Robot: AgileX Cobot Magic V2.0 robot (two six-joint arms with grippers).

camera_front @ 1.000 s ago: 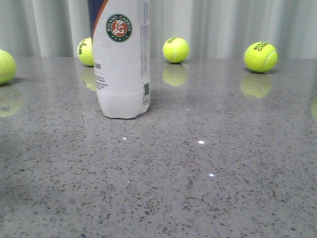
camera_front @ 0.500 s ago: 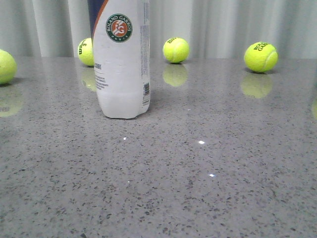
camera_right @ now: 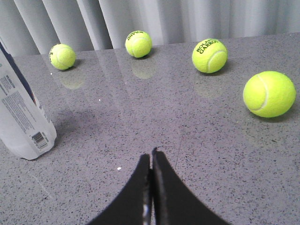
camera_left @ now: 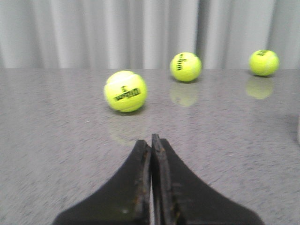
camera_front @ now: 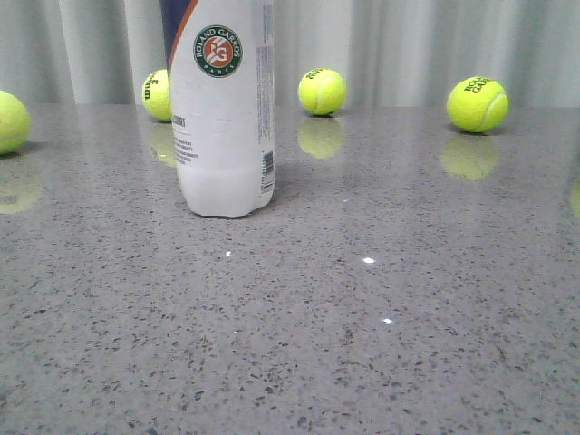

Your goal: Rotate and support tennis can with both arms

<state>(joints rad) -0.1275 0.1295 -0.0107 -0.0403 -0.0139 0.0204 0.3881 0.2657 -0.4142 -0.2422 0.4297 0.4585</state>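
**Can upright on speckled grey table, both grippers clenched and empty**

A pale pleated curtain (camera_front: pixel 408 45) closes off the room behind the table (camera_front: pixel 381 344), a glossy grey stone-look top flecked with dark specks that mirrors what stands on it. The can (camera_front: pixel 222 109) stands upright left of centre, its top out of frame, its emblem facing the camera. Four balls lie at the far edge: one at the left border (camera_front: pixel 11 120), one half behind the can (camera_front: pixel 158 94), one in the middle (camera_front: pixel 322 91), one to the right (camera_front: pixel 477 104). The left gripper (camera_left: pixel 151 140) has its fingers pressed together, holding nothing. The right gripper (camera_right: pixel 151 157) is likewise clenched, well apart from the can.
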